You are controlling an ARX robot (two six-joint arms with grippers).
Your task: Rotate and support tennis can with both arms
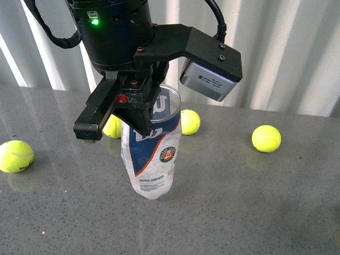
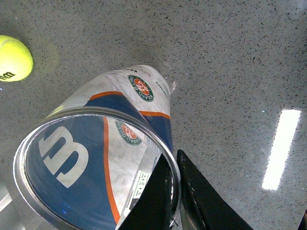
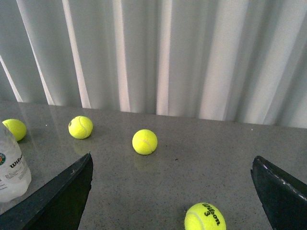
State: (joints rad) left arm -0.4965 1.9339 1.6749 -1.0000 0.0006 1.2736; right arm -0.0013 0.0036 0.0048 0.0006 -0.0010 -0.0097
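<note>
1. Front view: the can [image 1: 154, 159] stands roughly upright on the table [image 1: 239, 212]. Its metal rim is up, and the blue label with the white "W" and orange stripe faces the camera.
2. The left claw [image 1: 146, 123] reaches down onto the can from above and is clamped on the rim. In the left wrist view one finger [image 2: 152, 201] is inside the can [image 2: 139, 91] and the other is just outside, with the rim between them.
3. A grey box [image 1: 210, 79] on the left arm [image 1: 114, 37] hangs above the can and to its right. A green light [image 1: 95, 22] glows higher up the arm.
4. The right claw [image 3: 171, 160] is spread wide and holds nothing. The can [image 3: 12, 167] shows at the edge of the right wrist view, beside one finger and apart from it.
5. Four balls lie around the can:
   - one [image 1: 189, 121] just behind it on the right
   - one [image 1: 111, 126] behind it on the left, partly hidden by the claw
   - one [image 1: 266, 138] well apart to the right
   - one [image 1: 14, 155] well apart to the left
6. A pleated white curtain [image 1: 276, 48] hangs behind the can.
</note>
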